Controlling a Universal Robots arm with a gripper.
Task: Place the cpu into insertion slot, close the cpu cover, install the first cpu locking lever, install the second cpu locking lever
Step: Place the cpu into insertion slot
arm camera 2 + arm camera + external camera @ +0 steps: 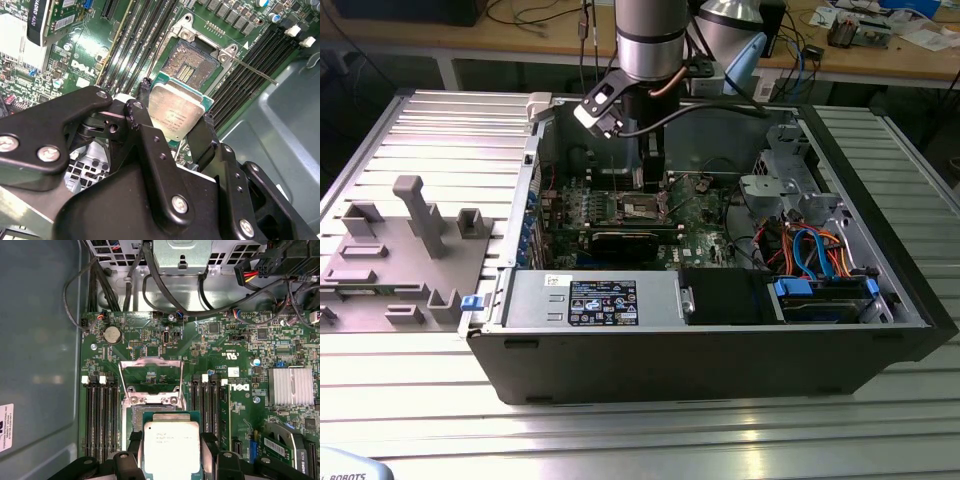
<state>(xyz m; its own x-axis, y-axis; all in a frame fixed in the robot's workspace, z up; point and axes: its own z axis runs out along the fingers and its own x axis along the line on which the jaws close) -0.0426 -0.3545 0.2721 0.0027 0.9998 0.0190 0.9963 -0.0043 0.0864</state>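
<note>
My gripper point(175, 114) is shut on the cpu point(172, 111), a flat square chip with a silvery top, with black fingers point(144, 92) on two opposite edges. The chip hangs tilted just above and beside the insertion slot point(192, 64), whose brownish contact field lies uncovered. In the first wrist view the cpu point(171, 446) overlaps part of the insertion slot point(131, 426), and the cpu cover point(150, 363) stands swung open beyond it. A thin metal locking lever point(255, 70) sticks out from the socket. In the exterior view my gripper point(652, 172) reaches down into the case over the slot point(642, 208).
Long black memory slots point(100, 415) flank the socket on both sides of the green board point(705, 215). Cables point(165, 290) and a drive cage point(780, 175) lie to the right, a power supply point(590, 300) in front. The case walls point(720, 360) enclose everything. A grey fixture point(410, 240) sits outside, at the exterior view's left.
</note>
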